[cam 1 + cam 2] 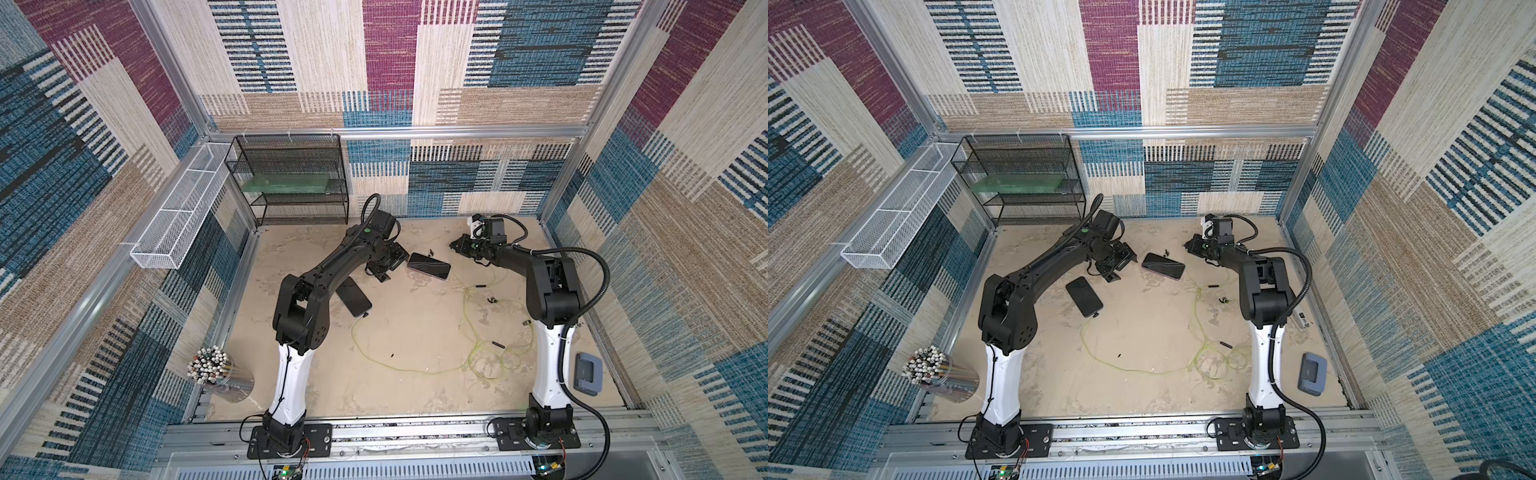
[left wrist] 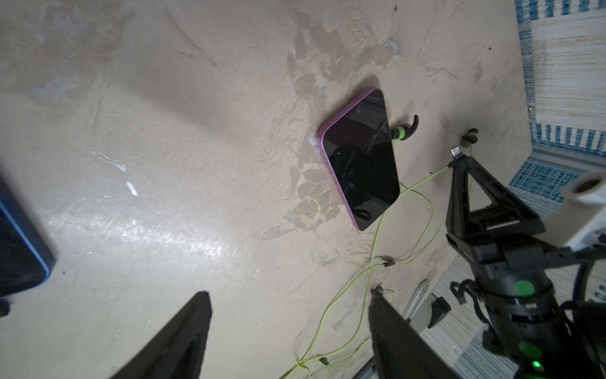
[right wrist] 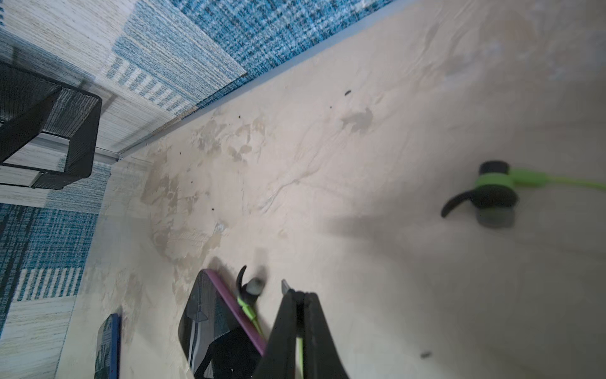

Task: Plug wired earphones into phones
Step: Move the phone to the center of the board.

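Two phones lie flat on the beige table: a pink-edged one (image 1: 428, 265) (image 2: 360, 157) (image 3: 216, 328) and a blue-edged one (image 1: 353, 296) (image 1: 1084, 296) (image 2: 19, 249). My left gripper (image 1: 394, 265) (image 2: 290, 295) hovers between them, open and holding nothing. My right gripper (image 1: 455, 244) (image 3: 296, 293) is shut on an earphone plug (image 3: 284, 284) just right of the pink-edged phone, its green cable (image 3: 299, 347) trailing between the fingers. Thin yellow-green earphone cables (image 1: 465, 316) loop over the table's right half. One earbud (image 3: 252, 287) lies against the pink-edged phone, another (image 3: 493, 193) further off. A black plug (image 1: 365, 314) sits at the blue-edged phone's near end.
A black mesh rack (image 1: 291, 178) stands at the back left, beside a white mesh basket (image 1: 178, 216) on the left wall. A cup of pens (image 1: 212, 370) stands near the front left. A grey-blue box (image 1: 588, 372) lies at the right edge. Cable coils (image 1: 490, 353) lie by the right arm.
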Controlling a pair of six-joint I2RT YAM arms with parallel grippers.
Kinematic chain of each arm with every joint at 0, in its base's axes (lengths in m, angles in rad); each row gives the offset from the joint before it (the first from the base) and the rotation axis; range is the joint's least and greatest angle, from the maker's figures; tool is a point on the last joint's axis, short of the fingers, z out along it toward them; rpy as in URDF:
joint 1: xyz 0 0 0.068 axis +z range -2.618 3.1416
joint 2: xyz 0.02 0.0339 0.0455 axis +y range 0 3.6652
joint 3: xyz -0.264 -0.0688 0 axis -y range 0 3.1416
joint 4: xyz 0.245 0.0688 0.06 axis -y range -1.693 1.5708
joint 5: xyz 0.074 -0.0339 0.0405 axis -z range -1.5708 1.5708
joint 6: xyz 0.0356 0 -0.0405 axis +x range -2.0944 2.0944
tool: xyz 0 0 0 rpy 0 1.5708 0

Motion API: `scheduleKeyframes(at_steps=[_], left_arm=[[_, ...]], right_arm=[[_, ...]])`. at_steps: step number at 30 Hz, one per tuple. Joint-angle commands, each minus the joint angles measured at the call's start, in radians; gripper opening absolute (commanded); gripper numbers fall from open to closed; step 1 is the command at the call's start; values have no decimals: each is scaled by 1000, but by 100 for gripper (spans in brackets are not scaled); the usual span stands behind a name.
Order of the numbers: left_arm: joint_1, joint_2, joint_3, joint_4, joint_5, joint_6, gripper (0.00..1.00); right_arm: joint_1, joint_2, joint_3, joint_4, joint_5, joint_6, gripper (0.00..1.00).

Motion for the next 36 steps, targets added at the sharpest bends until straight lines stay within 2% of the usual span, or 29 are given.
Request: scheduleKeyframes(at_steps=[1, 7, 16, 20, 26, 28, 30, 33, 36], left_arm=[[5, -23, -45, 52, 47, 46, 76], [7, -32, -99, 76, 77, 33, 75], [8, -38, -114, 71, 75, 38, 76], [8, -35, -119, 69, 87, 40, 77], [6, -35, -141, 39, 71, 58, 78], [1, -30, -142, 4, 38, 57, 79], [-9, -13, -126, -29, 0, 54, 88], [-35, 31, -49, -107, -33, 66, 99], [-74, 24, -42, -162, -104, 39, 100]], right_arm=[[6, 48, 41, 30, -102, 26, 1], [26, 70, -7, 18, -131, 10, 1], [70, -57, -272, 128, -141, 22, 1], [122, -126, -408, 198, -122, 52, 1], [249, -232, -626, 372, -98, 173, 1], [279, -279, -663, 383, -61, 193, 1], [273, -335, -678, 362, -16, 200, 0], [241, -446, -665, 211, 115, 167, 0], [214, -564, -656, 86, 235, 112, 0]])
